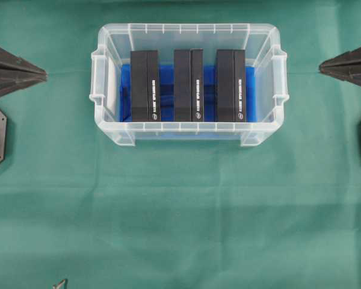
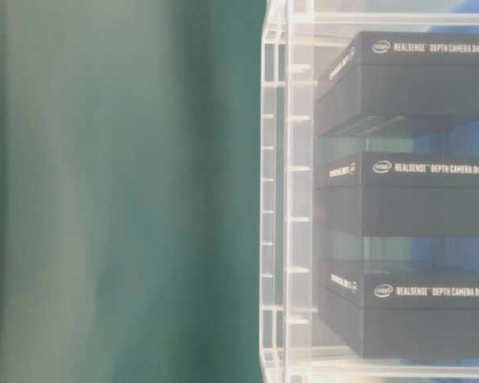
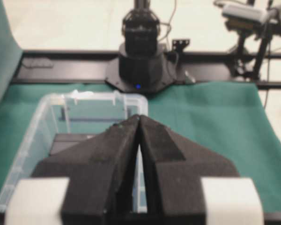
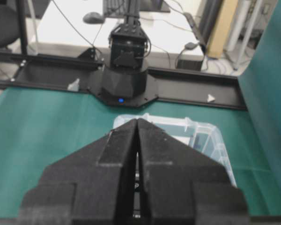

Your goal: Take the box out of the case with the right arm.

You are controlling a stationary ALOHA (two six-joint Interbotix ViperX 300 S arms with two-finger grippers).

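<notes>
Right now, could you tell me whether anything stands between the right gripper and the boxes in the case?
Only the case wall: the right gripper sits shut outside its right end, so it must go over the rim. The three black boxes lie uncovered, with nothing over them.

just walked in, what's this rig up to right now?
Nothing is being handled yet. A clear case sits on the green cloth with three black boxes standing side by side on its blue lining. The left end effector and the right end effector are both shut, empty, and parked at opposite edges of the overhead view, pointing in toward the case. All three boxes are still inside.
</notes>
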